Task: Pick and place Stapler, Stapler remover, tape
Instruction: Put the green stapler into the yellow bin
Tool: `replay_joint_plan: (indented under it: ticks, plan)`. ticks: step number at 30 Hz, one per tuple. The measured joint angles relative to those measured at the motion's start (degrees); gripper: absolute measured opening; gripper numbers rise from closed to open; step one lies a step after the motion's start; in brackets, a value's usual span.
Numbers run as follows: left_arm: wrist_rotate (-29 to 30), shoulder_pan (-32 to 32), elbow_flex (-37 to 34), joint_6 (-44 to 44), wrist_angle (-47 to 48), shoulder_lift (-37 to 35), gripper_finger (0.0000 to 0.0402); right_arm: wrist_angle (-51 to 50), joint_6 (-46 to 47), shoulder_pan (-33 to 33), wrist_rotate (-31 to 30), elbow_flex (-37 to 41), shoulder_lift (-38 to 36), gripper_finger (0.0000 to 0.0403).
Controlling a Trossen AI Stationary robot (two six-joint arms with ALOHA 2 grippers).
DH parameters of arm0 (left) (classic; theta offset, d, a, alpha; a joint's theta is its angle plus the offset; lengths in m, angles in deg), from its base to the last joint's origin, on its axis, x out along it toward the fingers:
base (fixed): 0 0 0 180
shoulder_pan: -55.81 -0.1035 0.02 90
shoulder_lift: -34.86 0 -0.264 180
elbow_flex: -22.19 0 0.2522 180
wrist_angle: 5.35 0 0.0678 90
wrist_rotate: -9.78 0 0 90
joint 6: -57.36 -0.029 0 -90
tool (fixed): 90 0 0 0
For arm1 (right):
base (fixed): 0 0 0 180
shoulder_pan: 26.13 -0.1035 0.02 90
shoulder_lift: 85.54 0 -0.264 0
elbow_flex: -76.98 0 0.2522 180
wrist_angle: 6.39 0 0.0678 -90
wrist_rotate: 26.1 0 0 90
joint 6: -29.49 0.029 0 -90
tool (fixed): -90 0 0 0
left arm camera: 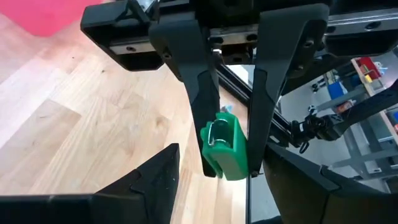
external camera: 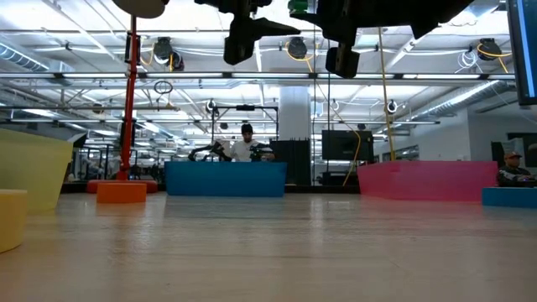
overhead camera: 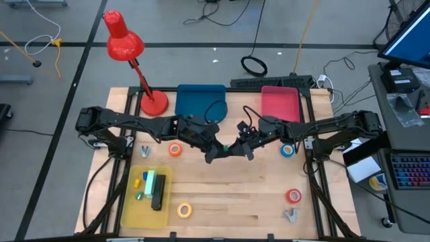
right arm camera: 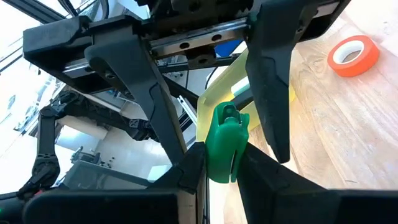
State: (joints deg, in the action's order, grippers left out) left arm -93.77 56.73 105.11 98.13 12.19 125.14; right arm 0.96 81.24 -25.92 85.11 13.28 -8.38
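Observation:
High over the middle of the table my two grippers meet tip to tip. My right gripper (overhead camera: 243,143) is shut on a small green stapler remover (right arm camera: 224,140), which also shows in the left wrist view (left arm camera: 225,149). My left gripper (overhead camera: 216,151) is open. Its fingers (right arm camera: 273,106) stand on either side of the green piece, and a gap shows on each side. A black stapler (overhead camera: 158,193) lies in the yellow tray (overhead camera: 132,210). Orange tape (overhead camera: 175,150), yellow tape (overhead camera: 185,210), blue tape (overhead camera: 287,150) and red tape (overhead camera: 293,195) lie flat on the wood. My right gripper pinches the green stapler remover by its two flat sides (left arm camera: 214,146) between its two fingers (left arm camera: 205,118). The fingers come roughly level from the table's right side. The piece is lifted clear, high above the table, and juts out past the fingertips toward my left gripper.
A blue tray (overhead camera: 200,101) and a pink tray (overhead camera: 279,102) stand at the far edge, with a red desk lamp (overhead camera: 127,47) at the far left. Small grey metal pieces lie at the left (overhead camera: 145,152) and near right (overhead camera: 290,215). Bare wood stretches between them.

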Motion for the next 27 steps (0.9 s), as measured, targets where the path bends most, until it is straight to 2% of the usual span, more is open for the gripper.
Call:
replay_joint_plan:
  ticks: [7, 16, 27]
  plan:
    - [-0.87, -1.47, -0.01, -1.27, -2.02, -0.87, 0.0227, -1.10, -0.02, -0.02, 0.11, 0.00, 0.00, 0.0059]
    - [-1.46, -2.02, -0.07, -1.65, 1.68, -1.75, 0.0227, -1.21, -0.01, -0.02, 0.15, 0.00, 0.00, 0.0059]
    - [-0.98, -2.05, -0.07, -1.93, -0.01, -1.81, 0.0227, -1.09, 0.04, -0.04, 0.05, 0.00, 0.00, 0.0059]
